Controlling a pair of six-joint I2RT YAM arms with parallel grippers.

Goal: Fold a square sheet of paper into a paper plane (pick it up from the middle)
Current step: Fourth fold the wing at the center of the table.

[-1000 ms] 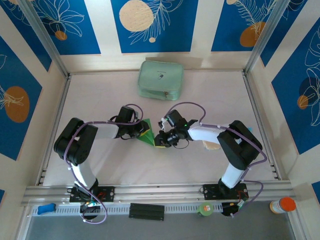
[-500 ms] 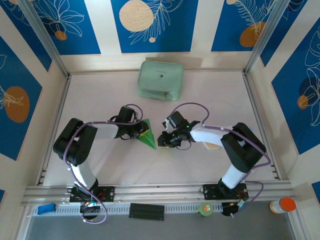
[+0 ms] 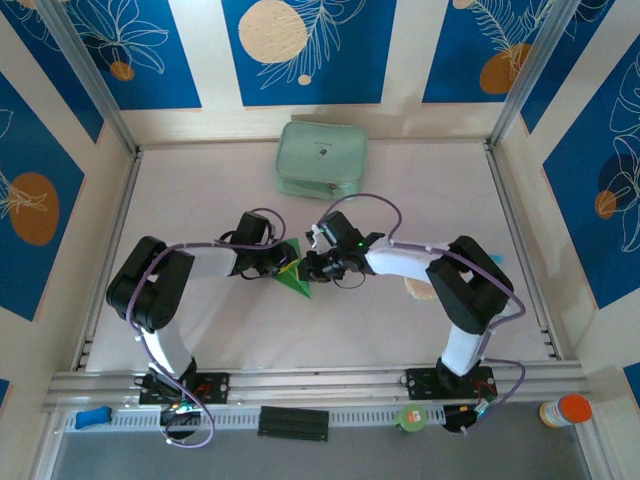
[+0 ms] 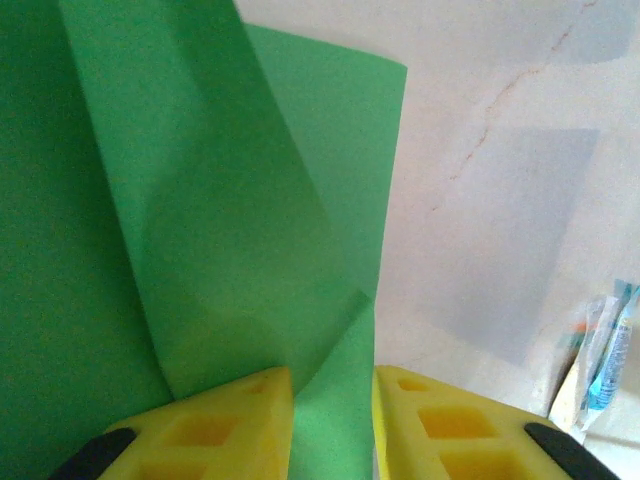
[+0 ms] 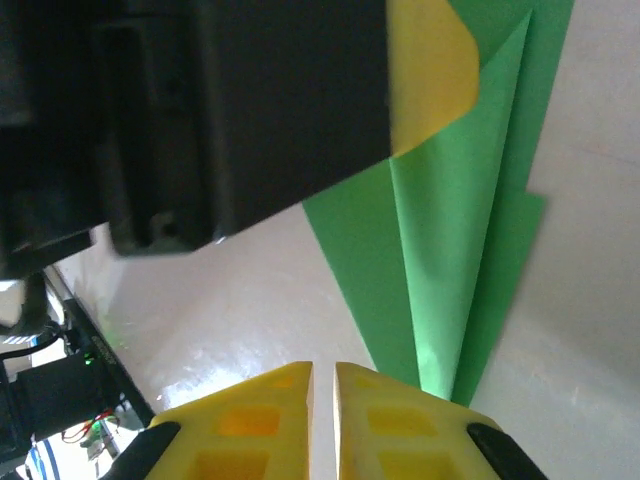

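Note:
The bright green paper (image 3: 295,276), folded into a pointed triangle with layered creases, lies mid-table between both arms. My left gripper (image 3: 283,262) sits on its left side. In the left wrist view its yellow jaws (image 4: 333,420) stand a little apart, open, with a strip of the paper (image 4: 200,200) running through the gap. My right gripper (image 3: 308,268) is at the paper's right edge. In the right wrist view it (image 5: 323,410) is shut to a thin slit over bare table, just left of the paper's narrow end (image 5: 450,260). The left gripper's yellow fingertip (image 5: 430,70) rests against the paper there.
A pale mint zip pouch (image 3: 321,158) stands at the back centre. A small wrapper (image 4: 605,350) lies to the right near the right arm's elbow. An orange-capped bottle (image 3: 567,410) and a blue item (image 3: 92,416) sit beyond the front rail. Walls enclose the table.
My right gripper has slid left up against the paper and its jaws have narrowed to a slit. The left gripper has stayed where it was.

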